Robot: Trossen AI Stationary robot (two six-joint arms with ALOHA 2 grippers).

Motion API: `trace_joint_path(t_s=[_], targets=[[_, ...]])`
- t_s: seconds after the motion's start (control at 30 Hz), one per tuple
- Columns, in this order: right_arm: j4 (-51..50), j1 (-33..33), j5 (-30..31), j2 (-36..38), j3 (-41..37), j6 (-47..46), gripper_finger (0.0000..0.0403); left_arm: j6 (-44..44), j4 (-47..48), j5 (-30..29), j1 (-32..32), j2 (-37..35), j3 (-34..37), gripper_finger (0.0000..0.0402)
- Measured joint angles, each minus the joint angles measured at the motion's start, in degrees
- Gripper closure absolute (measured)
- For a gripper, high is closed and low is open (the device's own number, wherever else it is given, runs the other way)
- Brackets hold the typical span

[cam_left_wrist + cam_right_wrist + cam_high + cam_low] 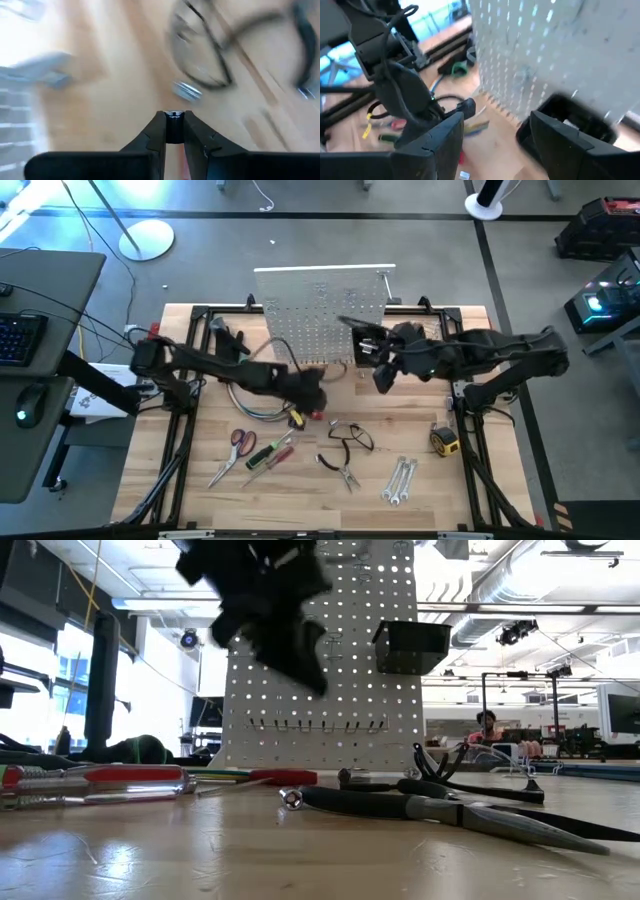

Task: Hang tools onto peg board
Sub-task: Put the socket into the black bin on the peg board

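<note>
The white peg board [325,305] stands upright at the table's far middle; it also shows in the low view [340,690] with its black bin [410,645]. My left gripper [312,400] is over the table's middle, shut. My right gripper [378,375] is open and empty, just in front of the board's right part [492,137]. Red-handled scissors [240,445], screwdrivers [272,453], black-handled pliers [342,470], wrenches [400,480] and a yellow tape measure [445,442] lie flat on the table's near half. Whether my left gripper holds a tool between its two fingers [155,132], and which tool, cannot be told. The gripper is clear of the table.
A curved bundle of coloured cables [255,395] lies under the left arm. A black metal frame [185,410] runs along the table's left, right and far sides. A dark wire-like item [352,437] lies near the pliers. The table's near right corner is bare wood.
</note>
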State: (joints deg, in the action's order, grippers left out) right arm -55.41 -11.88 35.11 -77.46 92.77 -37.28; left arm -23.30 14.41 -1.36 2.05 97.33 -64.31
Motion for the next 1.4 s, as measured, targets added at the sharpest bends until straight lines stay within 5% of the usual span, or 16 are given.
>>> trace_joint_path(t_s=[0.27, 0.6, 0.93, 1.4], targets=[[-0.03, 0.66, 5.25, 0.14, 3.10, 3.90, 0.0179, 6.34, -24.66, -1.14, -3.66, -5.56, -0.30, 0.0370], [0.63, 1.14, 5.25, -0.12, 2.99, 2.69, 0.0179, 8.78, -28.13, -8.20, -6.51, 7.49, -17.84, 0.0399], [0.80, 1.07, 4.99, -0.12, 2.99, 2.81, 0.0179, 10.77, -19.63, -7.91, -8.57, 9.28, -24.74, 0.0400], [-0.20, -1.51, 2.11, 0.12, 6.01, 5.29, 0.0179, 16.52, 8.78, -2.58, -4.47, -10.08, -23.67, 0.0401]])
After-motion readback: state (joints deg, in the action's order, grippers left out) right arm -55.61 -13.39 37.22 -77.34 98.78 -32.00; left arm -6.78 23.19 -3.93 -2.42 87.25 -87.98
